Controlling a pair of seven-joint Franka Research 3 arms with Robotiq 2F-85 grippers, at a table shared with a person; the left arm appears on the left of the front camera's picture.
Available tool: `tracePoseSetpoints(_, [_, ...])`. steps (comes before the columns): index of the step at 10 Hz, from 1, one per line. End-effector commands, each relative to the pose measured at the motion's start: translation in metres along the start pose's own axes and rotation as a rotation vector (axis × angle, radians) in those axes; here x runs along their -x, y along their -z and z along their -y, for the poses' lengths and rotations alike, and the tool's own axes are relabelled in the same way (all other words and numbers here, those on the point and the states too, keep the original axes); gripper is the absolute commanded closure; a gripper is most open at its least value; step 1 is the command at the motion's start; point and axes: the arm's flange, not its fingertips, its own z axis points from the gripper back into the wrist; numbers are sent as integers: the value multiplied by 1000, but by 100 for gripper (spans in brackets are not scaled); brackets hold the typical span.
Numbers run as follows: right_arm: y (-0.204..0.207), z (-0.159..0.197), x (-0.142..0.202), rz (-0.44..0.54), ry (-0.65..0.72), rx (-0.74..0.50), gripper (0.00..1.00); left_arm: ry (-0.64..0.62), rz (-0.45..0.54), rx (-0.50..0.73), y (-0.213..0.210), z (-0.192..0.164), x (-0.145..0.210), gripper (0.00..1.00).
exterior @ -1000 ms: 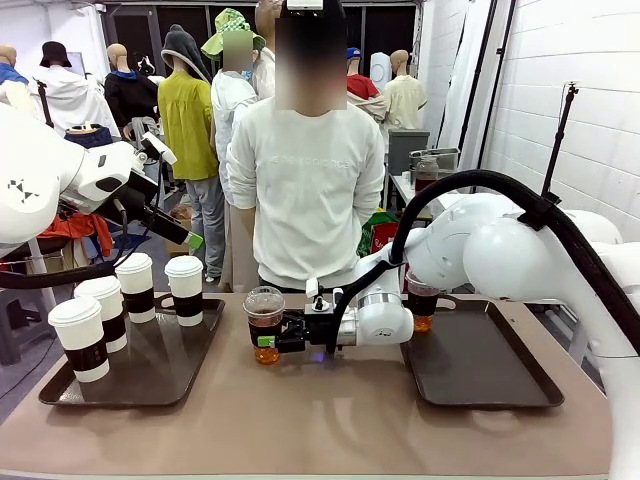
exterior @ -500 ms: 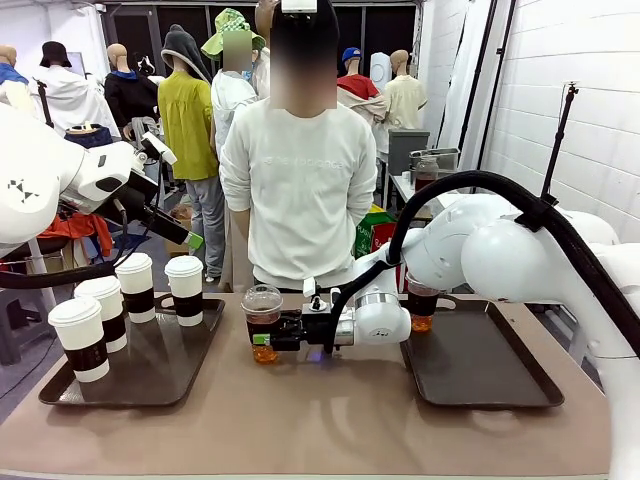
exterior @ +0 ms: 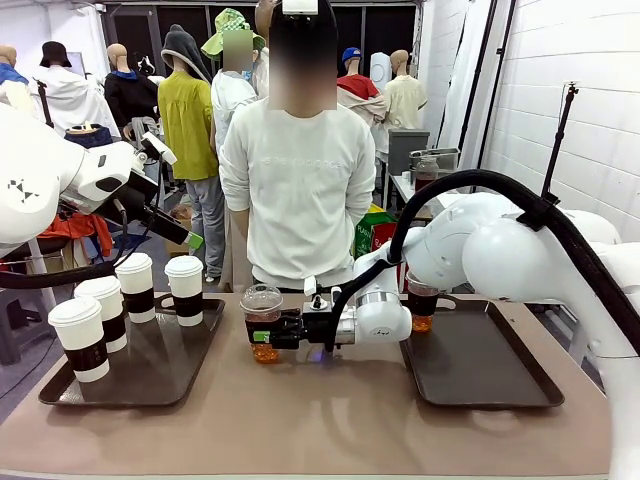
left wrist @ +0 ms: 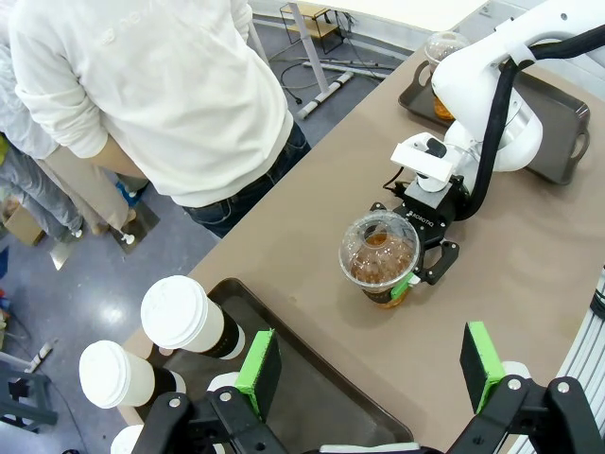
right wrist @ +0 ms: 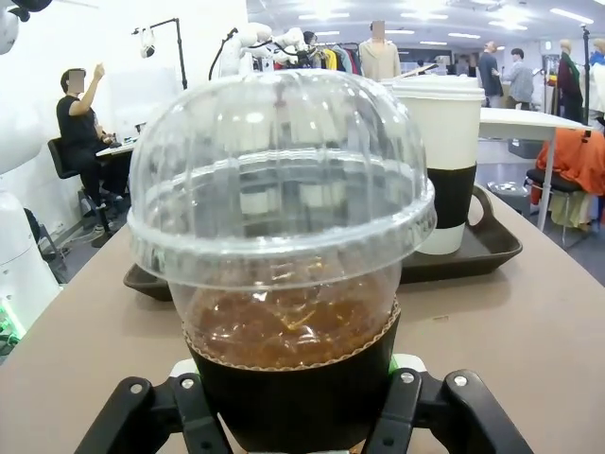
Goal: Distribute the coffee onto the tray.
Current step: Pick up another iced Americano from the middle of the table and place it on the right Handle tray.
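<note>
A clear dome-lidded cup of iced coffee (exterior: 262,303) (left wrist: 380,257) (right wrist: 284,227) stands mid-table between the two trays, and my right gripper (exterior: 263,336) (left wrist: 413,274) (right wrist: 293,411) is shut on its dark sleeve from the right. A second iced coffee (exterior: 422,303) (left wrist: 444,57) sits at the far left corner of the right tray (exterior: 480,370), partly behind my right arm. Several white lidded cups with brown sleeves (exterior: 184,290) (left wrist: 184,317) (right wrist: 444,161) stand on the left tray (exterior: 150,380). My left gripper (exterior: 186,237) (left wrist: 369,364) hangs open and empty above that tray.
A person in a white sweatshirt (exterior: 300,190) stands at the far edge of the table with arms behind the back. Bare tabletop (exterior: 320,420) lies between the trays and along the near edge. Most of the right tray is bare.
My right gripper's jaws have come together on the iced coffee's sleeve. The cup has shifted slightly left with it. The person has straightened and edged sideways. My left arm has stayed still.
</note>
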Motion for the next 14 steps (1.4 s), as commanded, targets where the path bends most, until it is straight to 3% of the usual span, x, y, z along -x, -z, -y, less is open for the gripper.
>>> tracePoseSetpoints(1, [-16, -14, -32, -1, 18, -16, 39, -2, 8, 14, 0, -1, 0, 0])
tracePoseSetpoints(7, [-115, -46, -119, -31, 39, -56, 39, -2, 8, 14, 0, -1, 0, 0])
tracePoseSetpoints(12, [-194, -96, -142, 6, 74, -15, 39, -2, 8, 14, 0, -1, 0, 0])
tracePoseSetpoints(14, [-207, -118, -144, -38, 47, 7, 39, -2, 8, 14, 0, -1, 0, 0])
